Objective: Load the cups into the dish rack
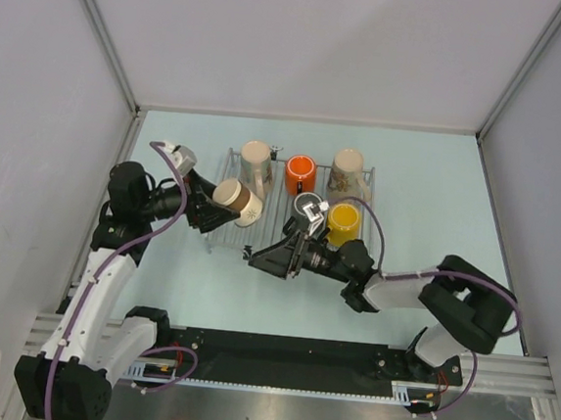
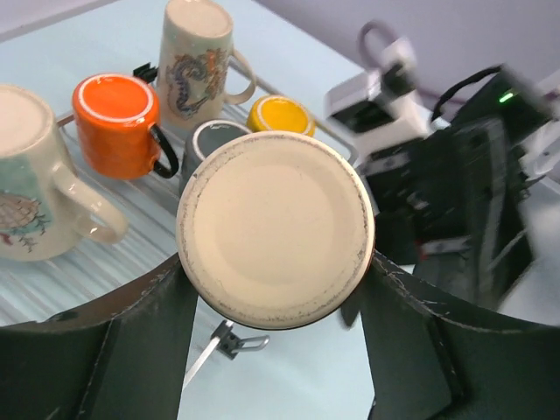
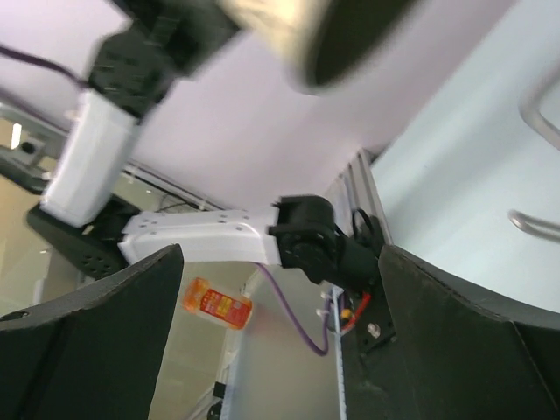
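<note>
Left gripper [image 2: 276, 284] clamped on beige mug [image 2: 276, 229] at 9 o'clock of dish rack [image 1: 272, 217]. Right gripper [image 3: 280, 262] gaped wide, empty.

The left arm [image 1: 108, 274] rises from its base at the near bench edge, folds at the elbow left of the dish rack [image 1: 272, 214], and reaches right toward the rack's left edge. The left gripper [image 1: 210, 204] lies roughly level there, its two dark fingers [image 2: 131, 350] pressed on opposite sides of a beige cup [image 1: 237, 199], whose base faces the wrist camera. The right arm [image 1: 449, 303] bends back on itself right of the rack, forearm stretched leftward along the rack's near edge. The right gripper [image 1: 257, 257] points left, its fingers [image 3: 87, 341] spread wide with nothing between them.
</note>
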